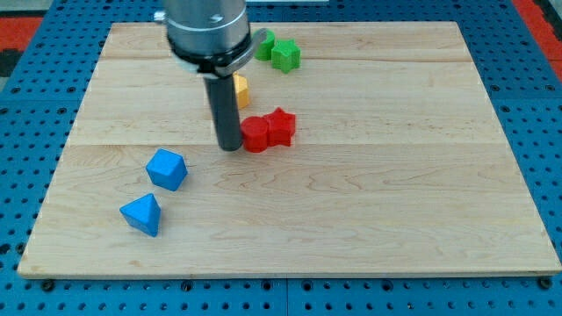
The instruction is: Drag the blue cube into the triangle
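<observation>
The blue cube (167,168) sits on the wooden board (369,202) at the lower left. The blue triangle block (142,213) lies just below and to the left of it, a small gap apart. My tip (230,147) rests on the board to the upper right of the blue cube, well apart from it. The tip stands right beside the left edge of a red block (255,134).
A red star-shaped block (280,126) touches the red block's right side. A yellow block (240,89) is partly hidden behind the rod. Two green blocks (279,52) sit near the view's top.
</observation>
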